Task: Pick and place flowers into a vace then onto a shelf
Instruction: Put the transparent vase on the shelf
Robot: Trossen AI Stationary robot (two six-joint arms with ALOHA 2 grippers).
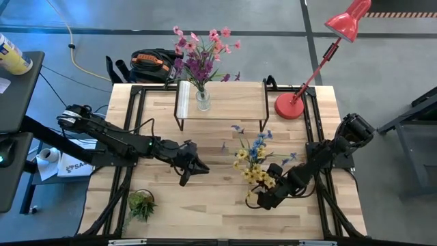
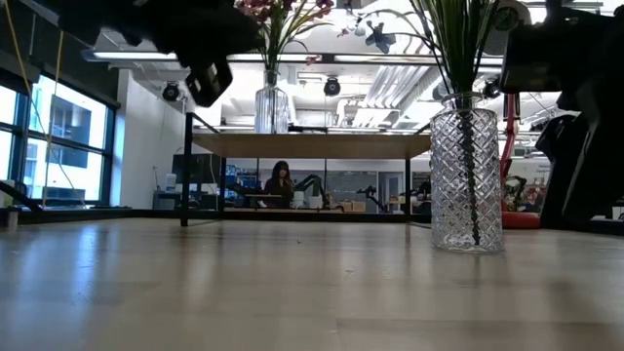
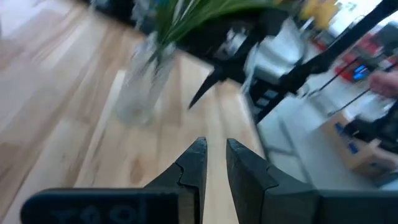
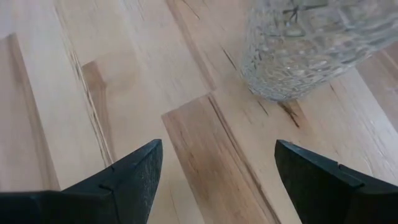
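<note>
Two grippers flank the table's middle; left gripper [image 1: 193,167], left of centre, nearly shut, empty; blue and yellow flowers [image 1: 254,158] stand upright in their vase [image 2: 467,174]; my right gripper [image 1: 263,200], lower right, gapes empty, nearer; shelf [image 1: 225,101] lies above, holding pink flowers [image 1: 201,51]; the low view shows the glass.

A grey concrete floor [image 1: 382,61] is spreading beyond the wooden bench [image 1: 218,205], past both end effectors. A red desk lamp [image 1: 321,61] is standing at the bench's far corner, beyond the right end effector [image 1: 254,200]. A black and orange bag [image 1: 151,66] is lying on the floor behind the bench, beyond the left end effector [image 1: 203,169]. In the low view, tall windows [image 2: 54,146] are letting daylight in, ceiling lights [image 2: 331,86] are glowing, and a person [image 2: 281,182] is sitting far across the room.
</note>
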